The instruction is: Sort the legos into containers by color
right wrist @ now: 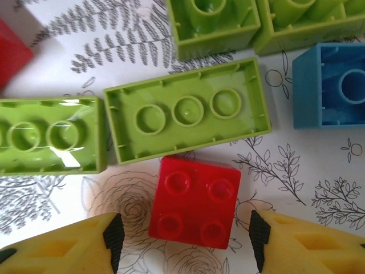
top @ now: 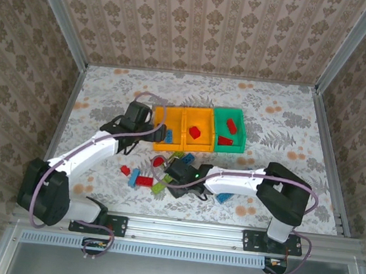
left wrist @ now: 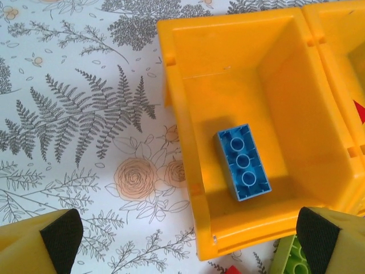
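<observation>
The left gripper (left wrist: 191,242) hangs over the left orange bin (left wrist: 285,85), jaws spread wide and empty, with a blue brick (left wrist: 243,162) lying studs-down on the bin's floor. The right gripper (right wrist: 187,238) sits low over the surface (right wrist: 319,217), jaws part open on either side of a red square brick (right wrist: 194,202) without touching it. Picking that red brick looks like the step in hand: close on its sides, lift clear of the lime green bricks (right wrist: 188,114) just beside it, and carry it to a bin holding red.
</observation>
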You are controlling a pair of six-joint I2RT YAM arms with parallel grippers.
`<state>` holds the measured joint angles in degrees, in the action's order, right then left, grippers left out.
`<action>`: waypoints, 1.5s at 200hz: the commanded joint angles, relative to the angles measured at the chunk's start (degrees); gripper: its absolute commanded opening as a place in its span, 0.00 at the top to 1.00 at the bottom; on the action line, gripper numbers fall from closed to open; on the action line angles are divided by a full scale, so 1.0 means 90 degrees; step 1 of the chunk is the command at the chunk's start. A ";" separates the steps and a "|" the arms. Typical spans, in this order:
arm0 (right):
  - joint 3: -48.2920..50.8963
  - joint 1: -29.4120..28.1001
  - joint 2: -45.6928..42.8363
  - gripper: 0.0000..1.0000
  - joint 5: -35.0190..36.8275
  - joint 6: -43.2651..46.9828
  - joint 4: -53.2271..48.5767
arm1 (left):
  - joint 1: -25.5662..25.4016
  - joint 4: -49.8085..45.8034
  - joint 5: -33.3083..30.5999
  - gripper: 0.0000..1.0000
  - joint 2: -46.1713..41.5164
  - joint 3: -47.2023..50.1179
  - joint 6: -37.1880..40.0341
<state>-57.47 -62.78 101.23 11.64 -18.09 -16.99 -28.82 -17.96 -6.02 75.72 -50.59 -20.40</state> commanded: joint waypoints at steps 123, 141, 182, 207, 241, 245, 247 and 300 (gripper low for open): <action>0.0581 0.0812 -0.1363 0.79 -0.0166 -0.0092 0.0070 | 0.0101 -0.0292 -0.0225 0.00 -0.0523 0.0370 -0.0110; 0.0882 0.1338 -0.2012 0.79 -0.0687 -0.0105 0.0318 | 0.0103 -0.0308 -0.0221 0.00 -0.0522 0.0402 -0.0111; 0.1134 0.2435 -0.2990 0.80 -0.1333 -0.0140 0.0418 | 0.0101 -0.0306 -0.0209 0.00 -0.0541 0.0487 -0.0082; 0.1068 0.2913 -0.3176 0.80 -0.1454 -0.0119 0.0255 | 0.0104 -0.0281 -0.0181 0.00 -0.0552 0.0525 -0.0081; 0.0893 0.3222 -0.3182 0.80 -0.1365 -0.0050 -0.0011 | 0.0106 -0.0286 -0.0165 0.00 -0.0569 0.0558 -0.0082; 0.0884 0.3258 -0.3179 0.80 -0.1344 -0.0050 -0.0032 | 0.0105 -0.0297 -0.0175 0.00 -0.0572 0.0564 -0.0075; 0.0875 0.3283 -0.3181 0.80 -0.1328 -0.0048 -0.0042 | 0.0104 -0.0299 -0.0177 0.00 -0.0582 0.0563 -0.0069; -0.0081 0.4335 -0.2334 0.80 -0.0767 -0.0118 -0.0960 | 0.0106 -0.0644 -0.0236 0.00 -0.0575 0.0584 0.0000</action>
<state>-51.18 -27.18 75.33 1.72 -18.48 -19.22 -28.34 -20.86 -7.38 71.37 -46.00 -20.80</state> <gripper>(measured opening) 0.327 0.993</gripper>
